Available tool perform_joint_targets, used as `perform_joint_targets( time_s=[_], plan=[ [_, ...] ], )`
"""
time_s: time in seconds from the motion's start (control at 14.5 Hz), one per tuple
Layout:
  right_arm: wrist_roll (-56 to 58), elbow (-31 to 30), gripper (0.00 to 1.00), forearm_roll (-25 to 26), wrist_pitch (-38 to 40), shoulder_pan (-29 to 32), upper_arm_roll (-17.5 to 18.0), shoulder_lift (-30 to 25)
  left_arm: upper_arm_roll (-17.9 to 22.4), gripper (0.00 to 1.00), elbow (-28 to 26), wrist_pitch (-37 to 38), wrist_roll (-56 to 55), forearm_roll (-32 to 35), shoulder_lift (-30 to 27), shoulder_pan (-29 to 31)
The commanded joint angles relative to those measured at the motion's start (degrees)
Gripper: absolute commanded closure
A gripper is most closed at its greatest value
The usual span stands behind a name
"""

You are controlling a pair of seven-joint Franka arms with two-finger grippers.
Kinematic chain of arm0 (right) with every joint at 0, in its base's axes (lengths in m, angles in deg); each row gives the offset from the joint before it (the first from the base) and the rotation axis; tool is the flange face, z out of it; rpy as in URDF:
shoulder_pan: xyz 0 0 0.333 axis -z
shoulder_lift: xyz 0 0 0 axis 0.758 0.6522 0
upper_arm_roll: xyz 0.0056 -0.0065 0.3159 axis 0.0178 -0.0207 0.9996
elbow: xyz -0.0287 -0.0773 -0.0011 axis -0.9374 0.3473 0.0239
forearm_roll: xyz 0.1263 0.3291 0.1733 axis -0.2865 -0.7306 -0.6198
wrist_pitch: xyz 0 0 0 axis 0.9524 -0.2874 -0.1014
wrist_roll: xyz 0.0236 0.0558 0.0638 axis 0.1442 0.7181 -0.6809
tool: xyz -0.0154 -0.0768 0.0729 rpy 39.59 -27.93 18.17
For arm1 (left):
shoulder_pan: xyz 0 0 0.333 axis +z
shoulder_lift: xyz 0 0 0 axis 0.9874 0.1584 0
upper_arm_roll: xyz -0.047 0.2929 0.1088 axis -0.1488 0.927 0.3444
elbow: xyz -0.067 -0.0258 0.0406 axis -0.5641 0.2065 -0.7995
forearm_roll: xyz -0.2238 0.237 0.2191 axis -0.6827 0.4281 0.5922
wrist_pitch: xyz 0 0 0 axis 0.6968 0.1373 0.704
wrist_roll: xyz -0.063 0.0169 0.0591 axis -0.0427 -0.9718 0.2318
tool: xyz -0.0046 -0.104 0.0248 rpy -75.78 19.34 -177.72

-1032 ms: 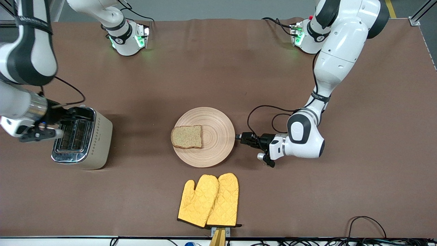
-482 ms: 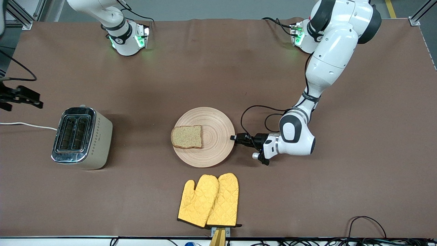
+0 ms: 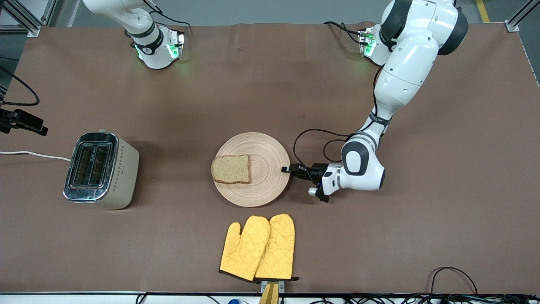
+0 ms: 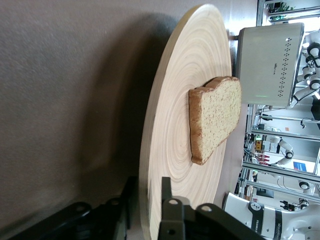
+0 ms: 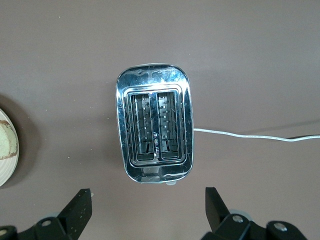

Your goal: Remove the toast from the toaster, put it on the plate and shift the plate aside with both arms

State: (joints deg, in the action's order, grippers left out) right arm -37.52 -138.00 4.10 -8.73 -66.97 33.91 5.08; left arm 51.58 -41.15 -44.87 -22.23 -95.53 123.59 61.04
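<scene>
The toast (image 3: pixel 230 169) lies flat on the plate (image 3: pixel 270 156), on the half toward the right arm's end of the table. My left gripper (image 3: pixel 286 169) is low at the plate's rim on the left arm's side. In the left wrist view the left gripper (image 4: pixel 147 182) is open, with one finger above and one below the rim of the plate (image 4: pixel 175 100); the toast (image 4: pixel 215 117) lies farther in. My right gripper (image 3: pixel 25 121) is high at the edge of the front view. In the right wrist view the right gripper (image 5: pixel 147 207) is open and empty, up over the toaster (image 5: pixel 154 125).
The toaster (image 3: pixel 99 169) stands toward the right arm's end, both slots empty, its white cord (image 3: pixel 33 154) running off the table. Two yellow oven mitts (image 3: pixel 259 247) lie nearer to the front camera than the plate.
My right arm has lifted off the toaster and pulled back to the view's edge. My left gripper has slid toward the plate until its fingers straddle the rim.
</scene>
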Motion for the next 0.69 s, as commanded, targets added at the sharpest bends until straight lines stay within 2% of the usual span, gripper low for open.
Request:
perform_joint_targets(
  time_s=[0.0,0.28,0.62],
  plan=[
    [-1.16,0.65,0.00,0.00,1.07,0.19,0.42,-0.76,-0.14,0.83,0.14,-1.65,1.23,-1.65,0.50,-0.37],
    [0.24,0.74,0.00,0.18,1.34,-0.25,0.95,-1.73,-0.06,0.99,0.40,-2.36,1.14,-1.74,0.41,-0.81],
    [-0.10,0.91,0.00,0.62,0.90,-2.53,1.04,-1.64,0.12,1.00,2.59,-2.19,-0.17,-0.86,-1.34,0.24]
  ],
)
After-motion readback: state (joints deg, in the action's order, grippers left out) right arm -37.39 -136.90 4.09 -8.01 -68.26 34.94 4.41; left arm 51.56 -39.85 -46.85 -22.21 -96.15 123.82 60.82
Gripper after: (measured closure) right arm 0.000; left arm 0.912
